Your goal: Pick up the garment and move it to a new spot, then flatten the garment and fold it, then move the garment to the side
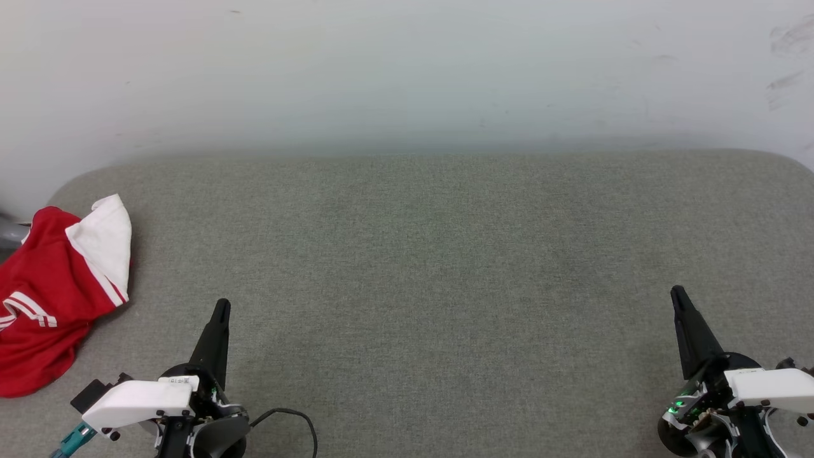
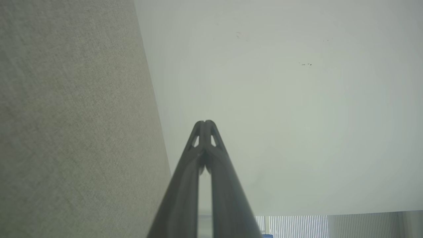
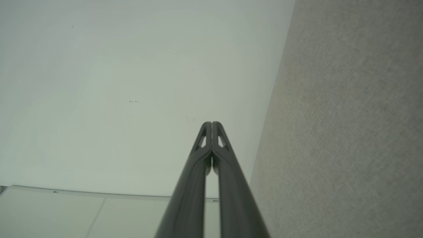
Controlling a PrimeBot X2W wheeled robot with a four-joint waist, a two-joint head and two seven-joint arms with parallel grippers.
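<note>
While both arms sit low at the near edge in the head view, the garment (image 1: 51, 299) lies crumpled at the far left end of the grey counter (image 1: 445, 267). A white sleeve end lies on top, and the picture's edge cuts off part of the red cloth. The heap runs roughly near-to-far along that left end. The left gripper (image 1: 220, 308) points up the view just right of the heap, apart from it, its jaws pressed together on nothing. The right gripper (image 1: 678, 294) stands well apart at the opposite side, jaws likewise together and empty. So the cloth lies to the left of the left gripper, level with its tip and beyond. That arm is plainly the nearer, and I judge the pick-up calls for it to swing left and open first.

From the left wrist, the two fingers (image 2: 183, 191) meet at their tips with nothing between them, the counter running down one side and a pale wall (image 2: 297, 115) beyond.

From the right wrist, the same closed, empty pair points along the counter toward the wall.
</note>
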